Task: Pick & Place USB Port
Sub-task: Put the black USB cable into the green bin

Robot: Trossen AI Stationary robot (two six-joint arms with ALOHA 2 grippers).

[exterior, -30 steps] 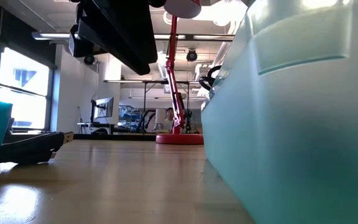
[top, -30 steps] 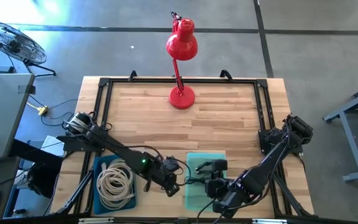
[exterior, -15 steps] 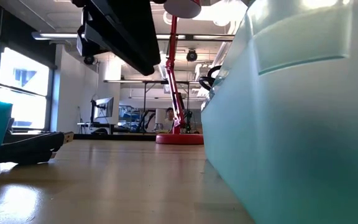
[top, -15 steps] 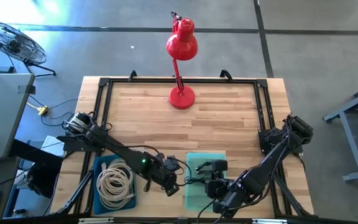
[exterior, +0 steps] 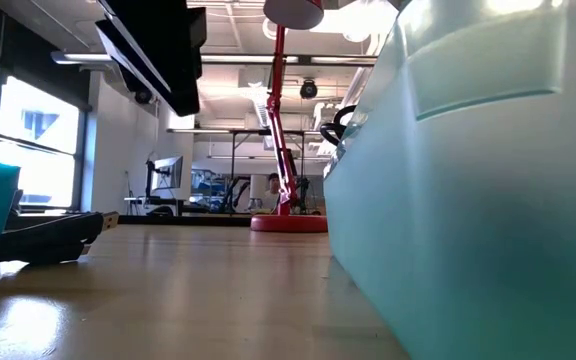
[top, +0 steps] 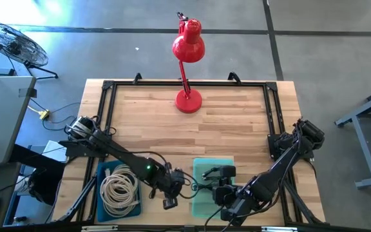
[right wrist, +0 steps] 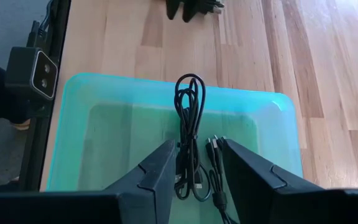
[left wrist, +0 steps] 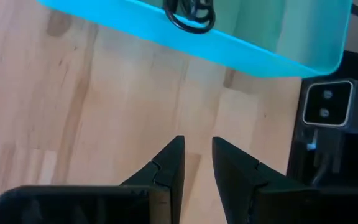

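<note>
The wooden surface (top: 224, 122) takes up most of what I see from above, with a red lamp (top: 188, 51) at twelve o'clock, a blue bin (top: 103, 193) of coiled pale cable (top: 119, 188) near seven o'clock and a teal tray (top: 201, 190) near six. The black USB cable (right wrist: 188, 134) lies in the teal tray, one loop draped over the tray's wall. To my eye the placing step looks done, and what remains is for the arms to draw clear; the next move calls for a lift well off the tray wall so no cable loop is snagged. The left arm reaches in from nine o'clock and bends down between the two bins, its left hand (left wrist: 196, 163) hanging over bare wood just beside the teal tray, fingers parted only a narrow gap and holding nothing. The right arm folds in from three o'clock, and its right hand (right wrist: 194, 167) hovers over the tray, pointed down at the cable, fingers spread wider than the cable bundle and gripping nothing that I can make out.
</note>
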